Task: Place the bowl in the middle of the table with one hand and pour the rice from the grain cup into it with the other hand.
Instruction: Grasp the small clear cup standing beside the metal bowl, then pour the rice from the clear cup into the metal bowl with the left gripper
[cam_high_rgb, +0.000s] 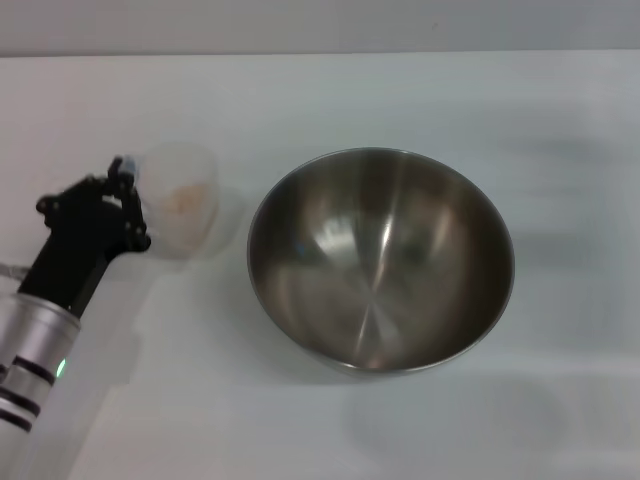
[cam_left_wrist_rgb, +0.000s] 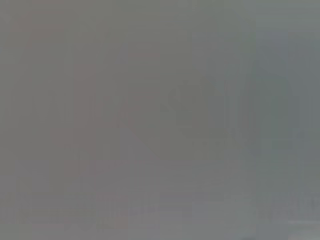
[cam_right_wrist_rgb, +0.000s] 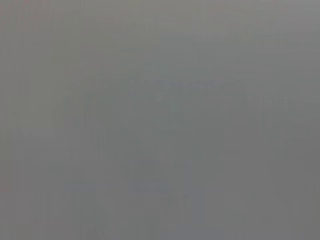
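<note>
white table (cam_high_rgb: 560, 120) | bowl (cam_high_rgb: 380, 260) centre | left gripper (cam_high_rgb: 128, 205) holding grain cup (cam_high_rgb: 182, 200)

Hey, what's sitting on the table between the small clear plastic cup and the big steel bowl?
Nothing: the head view shows only bare white table between the clear grain cup and the steel bowl.

No legible text, labels, brand marks, numbers or signs in any view. The bowl (cam_high_rgb: 380, 260), the grain cup (cam_high_rgb: 182, 200) and the bench (cam_high_rgb: 320, 100) carry no readable markings. Both wrist views show only uniform grey.
</note>
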